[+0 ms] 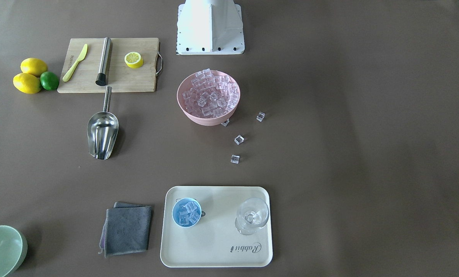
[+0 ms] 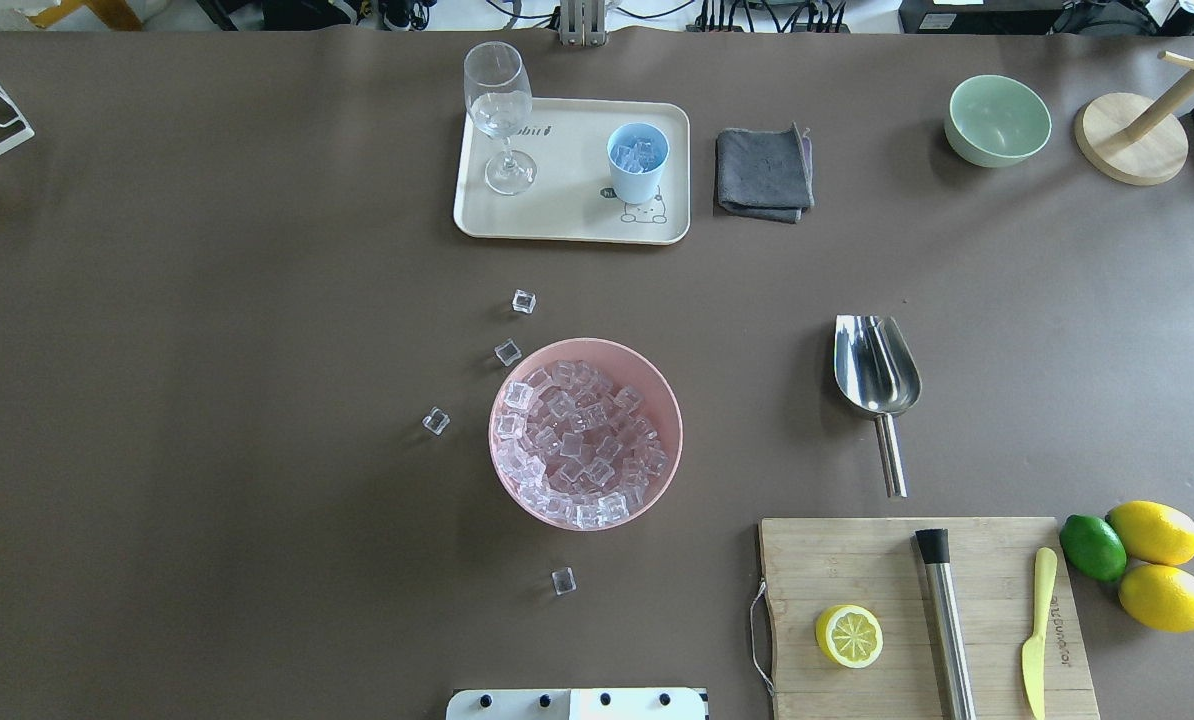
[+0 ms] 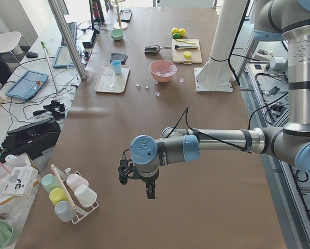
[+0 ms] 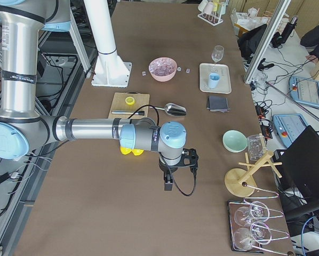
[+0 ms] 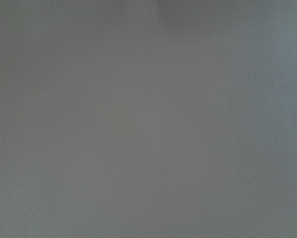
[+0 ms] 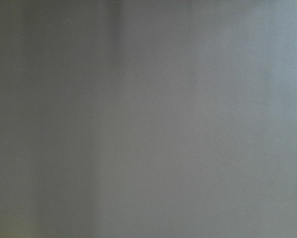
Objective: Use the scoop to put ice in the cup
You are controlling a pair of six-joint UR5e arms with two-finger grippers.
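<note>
On the robot's right, just beyond the cutting board: scoop lying flat, handle toward the robot, trough toward the far tray. Nearer the right gripper, hung low, well off to that side; left gripper likewise, opposite. Spread or pressed together: cannot tell. Farthest, on the tray, cup holding ice.

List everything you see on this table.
ice: many, clear, in pink bowl and cup; at least four loose
pink bowl: one, pink, centre
cup: one, light blue, on tray
glass: one, clear, on tray
tray: one, cream, far side
scoop: one, steel, lying empty
cloth: one, grey, beside tray
green bowl: one, pale green, far corner
board: one, wood, holding half lemon, knife, cylinder
lemons: two, yellow, beside board
lime: one, green, with lemons
left end effector, right end effector: one each, dark, over the table's ends
</note>
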